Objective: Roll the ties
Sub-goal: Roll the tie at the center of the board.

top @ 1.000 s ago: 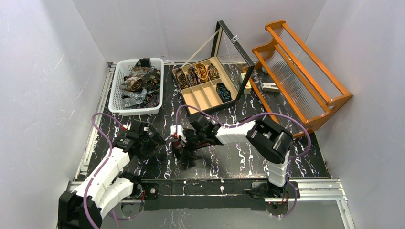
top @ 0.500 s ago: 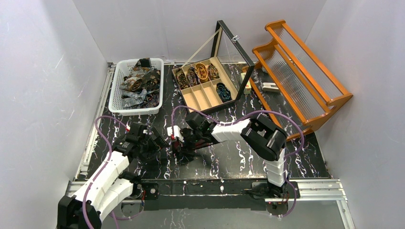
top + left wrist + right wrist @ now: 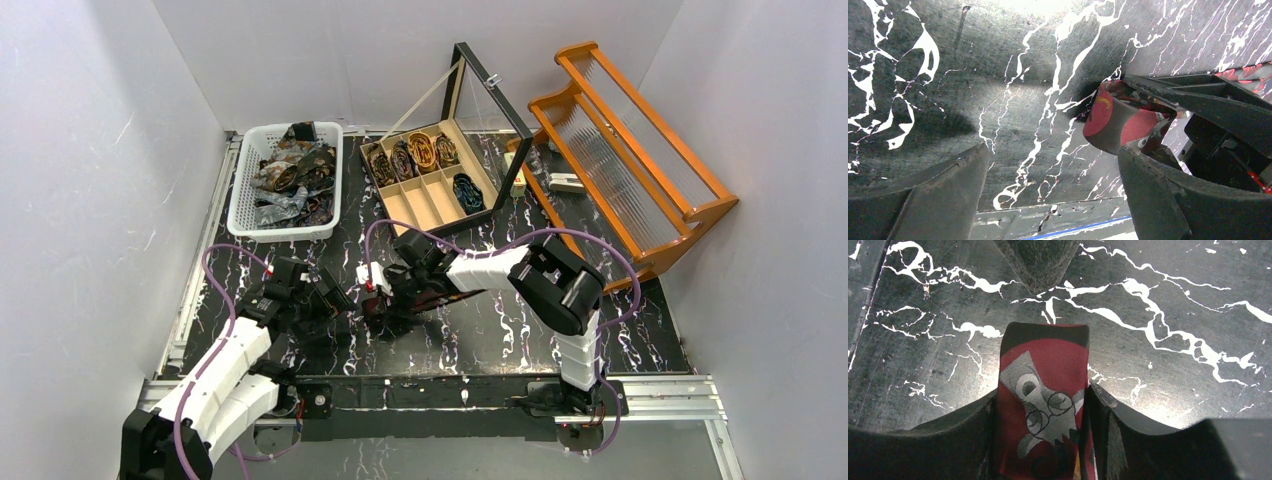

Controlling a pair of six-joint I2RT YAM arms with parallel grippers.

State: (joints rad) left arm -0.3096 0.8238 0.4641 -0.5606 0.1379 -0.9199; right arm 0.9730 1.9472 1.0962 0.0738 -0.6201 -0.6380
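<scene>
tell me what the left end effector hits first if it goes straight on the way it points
Probably the bare marbled tabletop: the open left end effector points down at it, and the red tie sits off that line.

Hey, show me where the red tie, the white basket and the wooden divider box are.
red tie (image 3: 1043, 395), right wrist view, on the grey figure printed on its fabric.
white basket (image 3: 282, 233), top external view, on its near wall.
wooden divider box (image 3: 424, 203), top external view, on its empty near section.
</scene>
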